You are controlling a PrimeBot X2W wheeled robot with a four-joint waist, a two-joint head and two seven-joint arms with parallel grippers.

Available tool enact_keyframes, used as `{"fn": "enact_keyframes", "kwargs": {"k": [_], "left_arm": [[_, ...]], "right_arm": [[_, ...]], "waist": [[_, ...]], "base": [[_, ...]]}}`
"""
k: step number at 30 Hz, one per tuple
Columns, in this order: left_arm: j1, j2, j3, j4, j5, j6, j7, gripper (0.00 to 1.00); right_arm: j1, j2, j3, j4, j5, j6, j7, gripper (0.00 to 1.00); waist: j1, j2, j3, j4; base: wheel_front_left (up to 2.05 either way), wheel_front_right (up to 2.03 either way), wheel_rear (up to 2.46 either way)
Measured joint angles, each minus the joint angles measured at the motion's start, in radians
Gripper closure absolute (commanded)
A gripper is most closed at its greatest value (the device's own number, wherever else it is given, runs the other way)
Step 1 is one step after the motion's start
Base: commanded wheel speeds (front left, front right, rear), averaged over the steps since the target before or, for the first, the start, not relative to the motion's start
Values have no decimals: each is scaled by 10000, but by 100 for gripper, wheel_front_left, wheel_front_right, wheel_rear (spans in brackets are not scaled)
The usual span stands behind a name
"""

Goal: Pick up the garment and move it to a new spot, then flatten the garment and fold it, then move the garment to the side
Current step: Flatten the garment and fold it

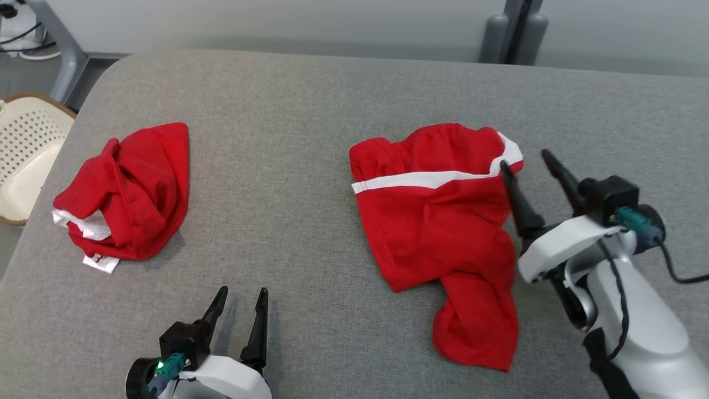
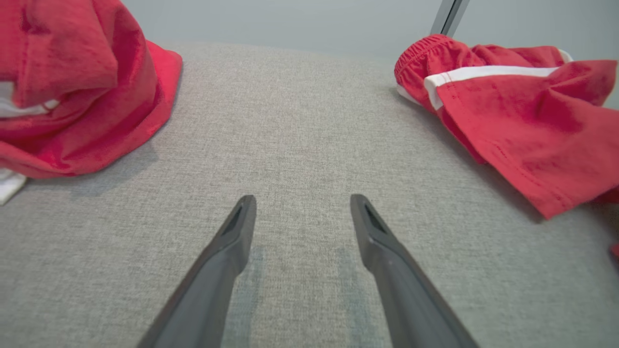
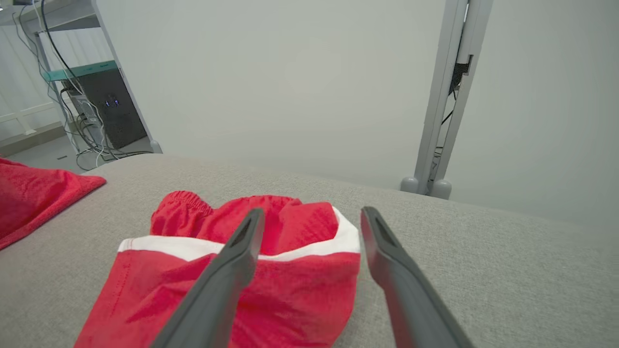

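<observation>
A: Where are the red shorts (image 1: 437, 221)?
B: Rumpled on the grey counter (image 1: 288, 166), right of centre, elastic waistband far, one leg trailing near.
A: The right pincer (image 1: 524, 158)?
B: Fingers apart, empty, at the shorts' right edge: one finger over the white stripe, one over bare counter. Whether it touches, I cannot tell.
A: The left pincer (image 1: 243, 290)?
B: Also apart and empty, at the near side, between the shorts and a crumpled red garment (image 1: 130, 194) on the left.

The shorts (image 1: 437, 227) lie on the table (image 1: 304, 138), right of another garment (image 1: 138, 188) and a basket (image 1: 27, 149).
</observation>
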Motion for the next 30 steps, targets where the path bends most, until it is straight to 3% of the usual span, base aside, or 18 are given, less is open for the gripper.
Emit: {"fn": "enact_keyframes", "kwargs": {"k": [10, 19, 27, 29, 30], "left_arm": [[-277, -4, -454, 17, 38, -96, 2, 0], [-384, 0, -880, 42, -267, -61, 2, 0], [-370, 2, -1110, -144, -587, 100, 0, 0], [-370, -2, -1162, -178, -654, 134, 0, 0], [-370, -2, -1168, -182, -683, 144, 0, 0]], "right_arm": [[-1440, -224, -414, 1722, 384, 0, 0, 0], [-3237, -681, 1206, 3365, 1032, 0, 552, 0], [-3649, -1126, 2284, 4165, 1852, 0, 1499, 0], [-3624, -1099, 2568, 4226, 2130, 0, 1866, 52], [-3599, -1085, 2698, 4226, 2284, 0, 2010, 68]], "waist": [[0, 0, 582, 412], [0, 0, 927, 986], [0, 0, 979, 1156], [0, 0, 968, 1114], [0, 0, 959, 1088]], "base": [[0, 0, 0], [0, 0, 0], [0, 0, 0], [0, 0, 0], [0, 0, 0]]}}
